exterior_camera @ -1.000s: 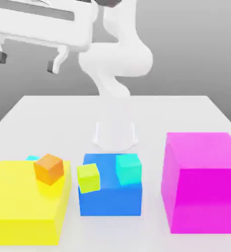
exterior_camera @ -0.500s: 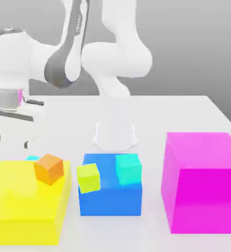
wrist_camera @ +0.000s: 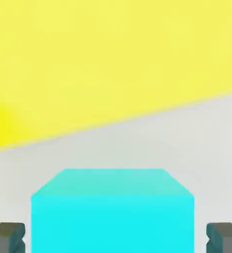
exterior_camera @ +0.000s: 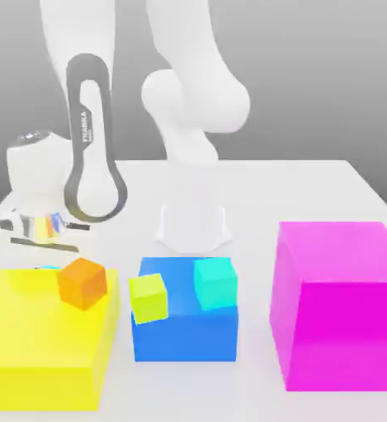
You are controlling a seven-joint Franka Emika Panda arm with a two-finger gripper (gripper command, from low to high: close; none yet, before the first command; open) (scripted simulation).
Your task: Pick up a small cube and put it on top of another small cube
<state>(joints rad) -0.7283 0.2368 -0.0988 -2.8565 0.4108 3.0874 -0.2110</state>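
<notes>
Hand view: gripper (wrist_camera: 116, 237) spread wide, one grey fingertip (wrist_camera: 6, 236) each side of the cube (wrist_camera: 113, 212), gaps both sides, cube plain sky-cyan, resting on the white table (wrist_camera: 187, 138) just beside the yellow block (wrist_camera: 113, 59).

One marking can be read — dark upright lettering, "FRANKA", with a smaller line under it too small to tell — on the grey-edged link of the arm (exterior_camera: 93, 140) at the exterior view's left. The cubes and blocks carry no text.
</notes>
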